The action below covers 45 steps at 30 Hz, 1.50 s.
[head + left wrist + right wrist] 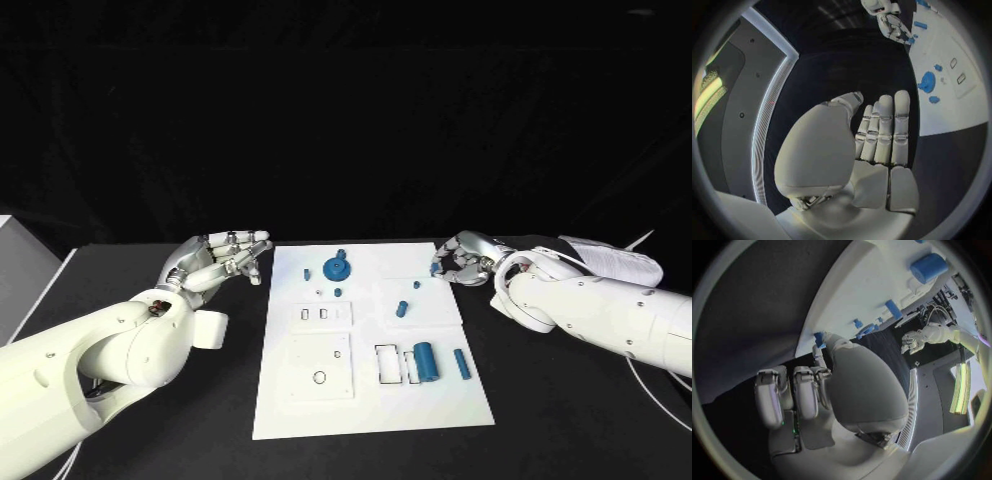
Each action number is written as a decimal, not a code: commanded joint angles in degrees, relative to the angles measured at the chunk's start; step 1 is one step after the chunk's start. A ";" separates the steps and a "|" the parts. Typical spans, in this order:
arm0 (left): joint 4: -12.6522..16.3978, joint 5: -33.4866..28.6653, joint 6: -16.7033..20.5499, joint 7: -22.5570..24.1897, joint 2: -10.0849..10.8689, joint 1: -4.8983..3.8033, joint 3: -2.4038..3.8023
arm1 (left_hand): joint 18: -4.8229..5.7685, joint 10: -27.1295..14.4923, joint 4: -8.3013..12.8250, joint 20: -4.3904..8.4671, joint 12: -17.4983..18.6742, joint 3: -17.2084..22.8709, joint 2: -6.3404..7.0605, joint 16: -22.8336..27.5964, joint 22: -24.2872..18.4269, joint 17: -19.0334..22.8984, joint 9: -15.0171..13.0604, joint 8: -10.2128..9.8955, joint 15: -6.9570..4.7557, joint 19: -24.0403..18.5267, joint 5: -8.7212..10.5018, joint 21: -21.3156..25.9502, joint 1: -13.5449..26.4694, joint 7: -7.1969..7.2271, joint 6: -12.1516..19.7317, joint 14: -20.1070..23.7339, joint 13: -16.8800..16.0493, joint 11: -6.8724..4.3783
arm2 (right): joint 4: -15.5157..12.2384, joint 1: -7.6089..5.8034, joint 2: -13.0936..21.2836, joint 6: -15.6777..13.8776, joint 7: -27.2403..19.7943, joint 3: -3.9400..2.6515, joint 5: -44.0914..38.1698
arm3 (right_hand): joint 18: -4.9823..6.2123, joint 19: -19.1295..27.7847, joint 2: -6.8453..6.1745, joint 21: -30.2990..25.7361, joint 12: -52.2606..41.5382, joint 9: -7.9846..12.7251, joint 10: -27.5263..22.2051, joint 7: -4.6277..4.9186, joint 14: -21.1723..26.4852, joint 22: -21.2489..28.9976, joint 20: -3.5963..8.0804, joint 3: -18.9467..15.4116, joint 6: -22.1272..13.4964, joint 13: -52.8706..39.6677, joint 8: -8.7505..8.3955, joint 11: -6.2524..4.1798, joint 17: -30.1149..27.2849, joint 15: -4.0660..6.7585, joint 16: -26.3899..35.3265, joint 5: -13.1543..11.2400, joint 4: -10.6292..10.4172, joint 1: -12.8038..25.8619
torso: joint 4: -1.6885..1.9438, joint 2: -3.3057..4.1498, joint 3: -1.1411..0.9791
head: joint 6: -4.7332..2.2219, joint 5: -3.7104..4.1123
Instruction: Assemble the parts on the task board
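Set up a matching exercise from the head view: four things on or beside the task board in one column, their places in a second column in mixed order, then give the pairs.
Things
1. round blue gear
2. big blue cylinder
3. left hand
4. right hand

Places
A. near part of the task board, beside a slimmer blue rod
B. at the board's far right edge, touching a small blue part
C. off the board, over the black table at its left
D. far part of the board, left of centre

Pairs: 1-D, 2-A, 3-C, 4-B

No readable text, labels or numbers anywhere.
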<state>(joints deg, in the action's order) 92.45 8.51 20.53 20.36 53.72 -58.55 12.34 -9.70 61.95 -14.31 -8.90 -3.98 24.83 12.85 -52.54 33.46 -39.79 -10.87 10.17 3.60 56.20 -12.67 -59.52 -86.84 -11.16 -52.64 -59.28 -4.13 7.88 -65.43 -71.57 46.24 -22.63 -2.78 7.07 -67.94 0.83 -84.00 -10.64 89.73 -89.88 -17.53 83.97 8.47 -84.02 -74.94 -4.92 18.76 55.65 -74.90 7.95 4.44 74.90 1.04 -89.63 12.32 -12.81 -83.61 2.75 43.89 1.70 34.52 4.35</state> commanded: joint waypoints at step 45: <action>-0.93 0.86 -0.43 -0.54 -1.40 -0.02 0.02 | -0.92 0.12 -0.01 -0.05 -0.23 0.45 -0.46 -0.32 0.12 0.22 -0.20 0.10 0.02 -0.67 0.19 -0.59 0.62 -0.09 0.22 0.50 -0.07 0.01 | -24.32 0.33 -5.43 -13.77 19.73 0.13 -12.17 | -0.83 -6.00 1.34 0.27 -0.12 -1.71 6.03 -1.49 -5.98 -15.06 1.32 6.24 3.35 -15.10 3.52 -1.96 15.10 1.26 -0.37 4.95 1.94 4.29 | 0.12 -1.58 0.66 | 2.08 -1.30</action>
<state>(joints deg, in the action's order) 91.47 8.78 20.55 19.91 52.47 -58.55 12.33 -9.70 61.95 -14.14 -8.99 -3.98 25.00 12.61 -52.53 33.49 -39.63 -11.00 10.17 3.60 55.87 -12.67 -59.75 -86.61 -11.16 -52.64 -59.28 -4.12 7.88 -89.32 -71.40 41.22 -35.40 11.14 7.15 -75.37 0.82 -84.00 -9.21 89.73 -89.88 -18.28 84.14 7.23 -84.03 -74.91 -3.90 24.87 59.05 -74.93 10.81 2.76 74.90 2.28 -89.63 16.91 -11.01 -79.75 2.77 42.51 2.22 36.36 3.25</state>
